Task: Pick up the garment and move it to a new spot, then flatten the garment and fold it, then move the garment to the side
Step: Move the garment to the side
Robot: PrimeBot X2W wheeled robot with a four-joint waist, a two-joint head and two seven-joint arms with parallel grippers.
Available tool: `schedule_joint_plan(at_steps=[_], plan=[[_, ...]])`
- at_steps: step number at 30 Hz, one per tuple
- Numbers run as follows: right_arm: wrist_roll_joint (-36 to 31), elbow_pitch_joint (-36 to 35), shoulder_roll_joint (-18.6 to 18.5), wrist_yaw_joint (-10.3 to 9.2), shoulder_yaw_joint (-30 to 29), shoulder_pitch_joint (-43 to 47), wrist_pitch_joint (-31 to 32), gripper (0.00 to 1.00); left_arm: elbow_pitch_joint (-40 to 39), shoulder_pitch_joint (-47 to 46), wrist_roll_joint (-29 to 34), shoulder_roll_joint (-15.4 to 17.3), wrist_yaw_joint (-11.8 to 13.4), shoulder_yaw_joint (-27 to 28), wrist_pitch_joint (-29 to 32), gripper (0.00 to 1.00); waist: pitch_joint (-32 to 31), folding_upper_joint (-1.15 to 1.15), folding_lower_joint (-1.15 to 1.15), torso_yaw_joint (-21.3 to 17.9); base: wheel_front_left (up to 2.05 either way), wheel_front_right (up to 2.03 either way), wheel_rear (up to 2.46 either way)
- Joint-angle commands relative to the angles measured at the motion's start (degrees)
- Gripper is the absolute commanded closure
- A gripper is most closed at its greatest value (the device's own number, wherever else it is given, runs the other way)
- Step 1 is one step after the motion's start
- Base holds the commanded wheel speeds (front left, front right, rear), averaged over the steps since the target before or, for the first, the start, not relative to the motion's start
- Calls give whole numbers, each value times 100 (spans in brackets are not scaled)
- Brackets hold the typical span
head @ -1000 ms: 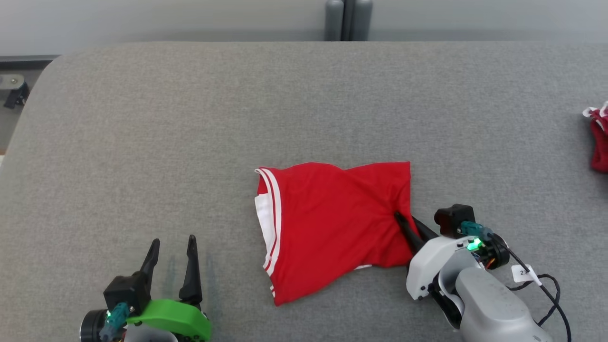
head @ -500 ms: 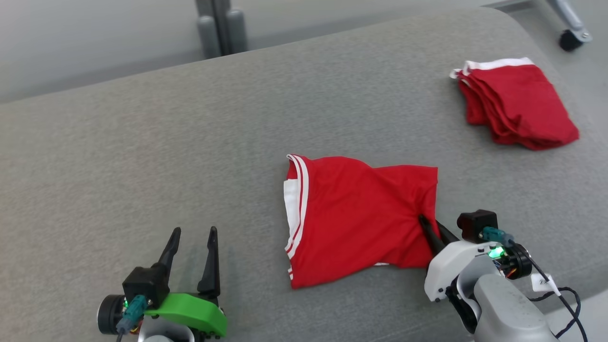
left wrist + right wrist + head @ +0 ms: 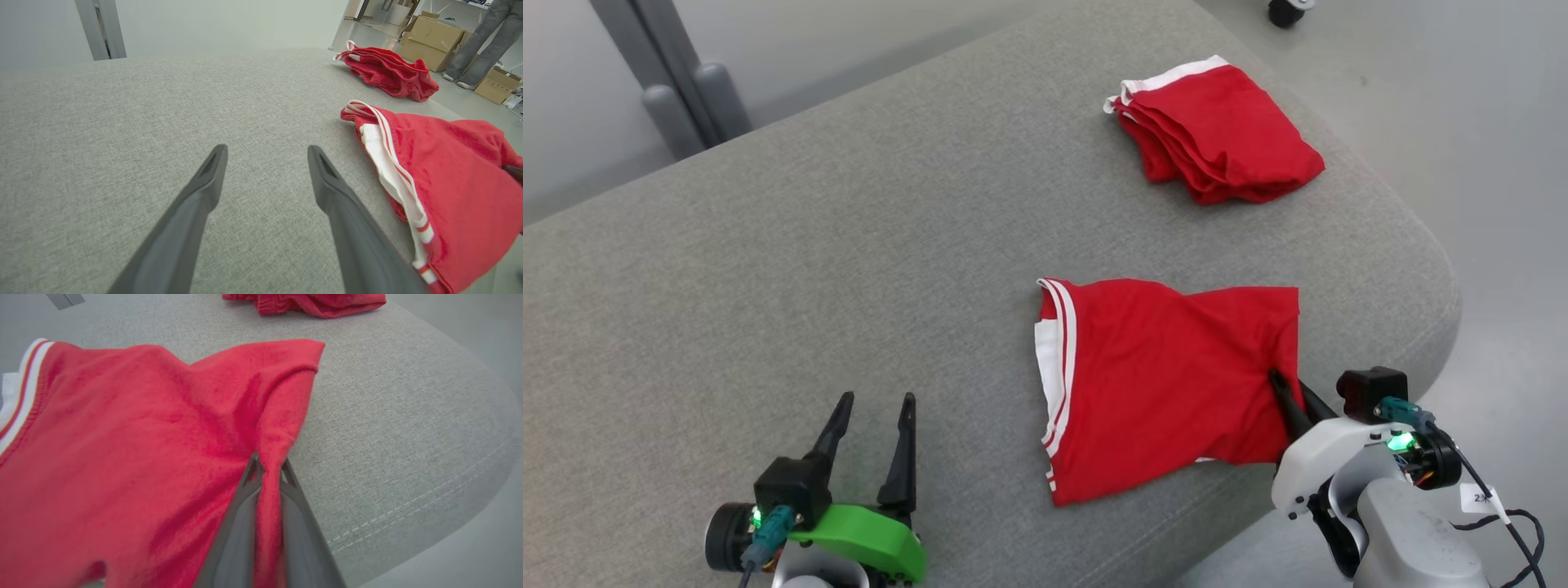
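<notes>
On grey padded surface [image 3: 849,245], near right edge: red garment [image 3: 1168,376], folded, white-striped trim on left side, cloth puckered toward right hem. Right gripper [image 3: 1287,385] reaches in low from right, jaws clamped on that hem. Left gripper [image 3: 876,402] rests well left of garment, jaws spread, empty. Second red pile [image 3: 1217,131] at far corner.

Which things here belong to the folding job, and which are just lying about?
Job: garment, lying on the table; right claw, shut on the garment's edge; left claw, open, apart from the garment.

Lying about: pile of folded red clothes at the table's far corner; boxes on the floor; a person's legs beside them.
</notes>
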Motion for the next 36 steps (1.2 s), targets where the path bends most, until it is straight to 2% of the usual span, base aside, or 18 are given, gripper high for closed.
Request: schedule_joint_plan(at_steps=[1, 8, 13, 16, 20, 26, 27, 28, 29, 32, 36], plan=[[-51, -52, -13, -13, 4, -71, -7, 100, 7, -1, 66, 38, -18, 72, -15, 0, 126, 0, 0, -88, 0, 0, 0], [-180, -205, -12, -13, 77, -703, -8, 100, 45, -138, 224, 37, -46, 194, -15, 0, 432, 0, 0, 165, 0, 0, 0], [-359, -180, -14, -13, 181, -1752, 196, 100, 28, -291, 356, 69, -59, 298, -15, 0, 799, 0, 0, 421, 0, 0, 0], [-554, -77, -38, -13, 34, -2420, 395, 100, 11, -405, 393, 136, -66, 317, -15, 0, 991, 0, 0, 553, 0, 0, 0], [-1046, 144, -408, -13, -450, -3188, 720, 100, -18, -550, 327, 238, -69, 209, -15, 0, 1236, 0, 0, 773, 0, 0, 0], [-2148, 310, -1196, -13, -1646, -3713, 1199, 100, 10, -781, 232, 380, -66, 82, -4, 0, 1513, 0, 0, 1093, 0, 0, 0], [-2294, 292, -1278, -13, -1892, -3722, 1260, 67, 19, -803, 222, 386, -66, 80, -3, 0, 1536, 0, 0, 1126, 0, 0, 0], [-2455, 275, -1322, -13, -2101, -3705, 1329, 31, 24, -819, 223, 391, -67, 85, -2, 0, 1552, 0, 0, 1154, 0, 0, 0], [-2646, 213, -1319, -13, -2315, -3674, 1341, 0, 32, -829, 214, 393, -66, 109, -2, 0, 1558, 0, 0, 1177, 0, 0, 0], [-3015, 28, -1191, -13, -2941, -3538, 1241, 0, 43, -867, 191, 391, -64, 169, 0, 0, 1559, 0, 0, 1211, 0, 0, 0], [-3266, -186, -889, -13, -3362, -3439, 804, 0, 43, -854, 192, 363, -57, 250, 3, 0, 1475, 0, 0, 1208, 0, 0, 0]])
